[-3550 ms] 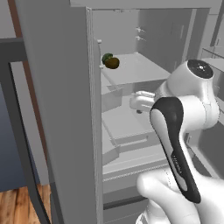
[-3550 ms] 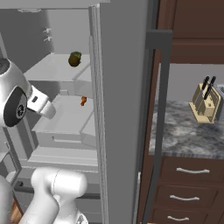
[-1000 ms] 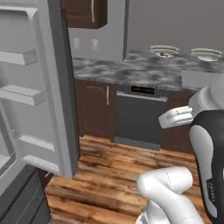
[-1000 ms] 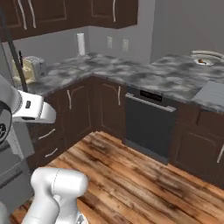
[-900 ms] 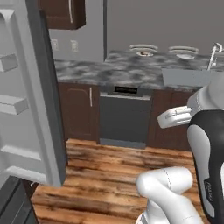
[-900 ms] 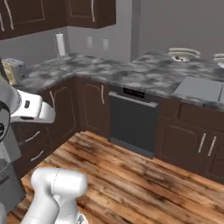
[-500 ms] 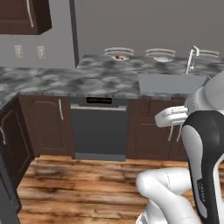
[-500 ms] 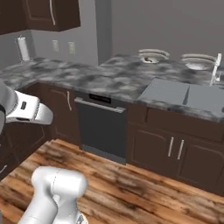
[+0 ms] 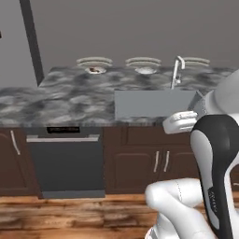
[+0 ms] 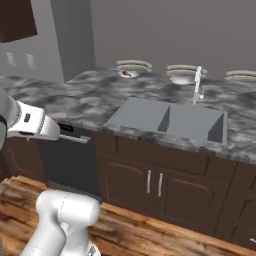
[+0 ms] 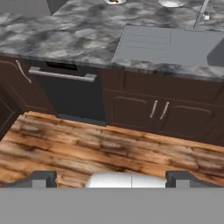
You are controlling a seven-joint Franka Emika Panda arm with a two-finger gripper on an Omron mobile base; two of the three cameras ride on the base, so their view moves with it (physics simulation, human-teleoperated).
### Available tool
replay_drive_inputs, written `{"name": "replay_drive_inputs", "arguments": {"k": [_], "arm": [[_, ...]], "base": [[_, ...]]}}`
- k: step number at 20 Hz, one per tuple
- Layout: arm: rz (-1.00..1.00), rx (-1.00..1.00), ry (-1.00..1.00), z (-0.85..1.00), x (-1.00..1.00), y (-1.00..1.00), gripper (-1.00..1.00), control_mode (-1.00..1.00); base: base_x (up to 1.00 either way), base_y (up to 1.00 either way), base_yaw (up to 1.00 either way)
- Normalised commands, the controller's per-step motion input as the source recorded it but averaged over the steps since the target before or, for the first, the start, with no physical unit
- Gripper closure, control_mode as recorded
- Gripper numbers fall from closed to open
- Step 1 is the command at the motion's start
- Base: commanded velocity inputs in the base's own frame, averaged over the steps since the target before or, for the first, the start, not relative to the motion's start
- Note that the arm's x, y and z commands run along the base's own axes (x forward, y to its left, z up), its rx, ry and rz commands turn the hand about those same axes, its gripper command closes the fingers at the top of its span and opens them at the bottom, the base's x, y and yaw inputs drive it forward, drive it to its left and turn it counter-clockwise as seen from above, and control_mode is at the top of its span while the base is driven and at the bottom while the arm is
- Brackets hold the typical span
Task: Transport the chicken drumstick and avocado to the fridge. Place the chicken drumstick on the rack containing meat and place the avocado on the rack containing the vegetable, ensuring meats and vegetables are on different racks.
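Note:
On the back of the grey marble counter (image 9: pixel 60 100), the leftmost white plate (image 9: pixel 94 62) carries a small reddish-brown lump (image 9: pixel 96 70) that looks like the chicken drumstick (image 10: pixel 127 73). My gripper (image 11: pixel 111 178) is open and empty, its two dark fingertips (image 11: pixel 43 177) wide apart over the wooden floor, well short of the counter. Its white hand (image 9: pixel 179 121) hangs in front of the sink cabinet. The avocado and the fridge are out of view.
A grey sink (image 10: pixel 167 120) with a faucet (image 10: pixel 198 80) is set in the counter. One more white plate stands behind it. A dark dishwasher (image 9: pixel 65 161) sits under the counter to the left, beside brown cabinet doors (image 11: pixel 155 111). A wooden floor (image 11: pixel 87 148) lies between me and the cabinets.
The base has turned, so the whole view swung from the open fridge along the kitchen to the sink counter. The gripper has stayed open and empty.

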Motion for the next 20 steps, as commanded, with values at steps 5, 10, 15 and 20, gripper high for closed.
{"name": "replay_drive_inputs", "arguments": {"k": [5,10,15,20], "arm": [[0.0,0.0,0.0,0.0,0.0,0.0,-1.0,1.0],[0.0,0.0,0.0,0.0,0.0,0.0,-1.0,1.0],[0.0,0.0,0.0,0.0,0.0,0.0,-1.0,1.0],[0.0,0.0,0.0,0.0,0.0,0.0,-1.0,1.0]], "base": [[0.0,-1.0,-0.28],[-0.07,-1.0,-0.29],[-0.02,-1.0,-0.25],[0.14,-1.0,-0.21]]}}
